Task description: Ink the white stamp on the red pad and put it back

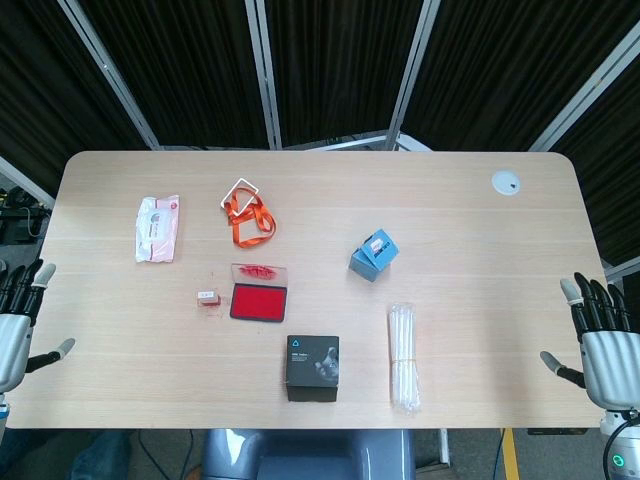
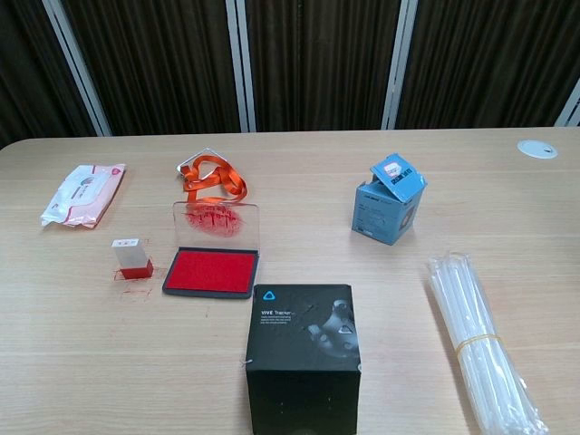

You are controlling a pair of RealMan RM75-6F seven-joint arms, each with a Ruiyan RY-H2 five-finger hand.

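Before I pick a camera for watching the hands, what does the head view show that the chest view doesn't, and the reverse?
Only the head view shows the left hand and right hand, both open at the table's side edges, holding nothing. Only the chest view shows the red pad's clear lid standing upright. Both share the white stamp beside the pad, the orange lanyard, blue box, wipes pack and bundled straws.
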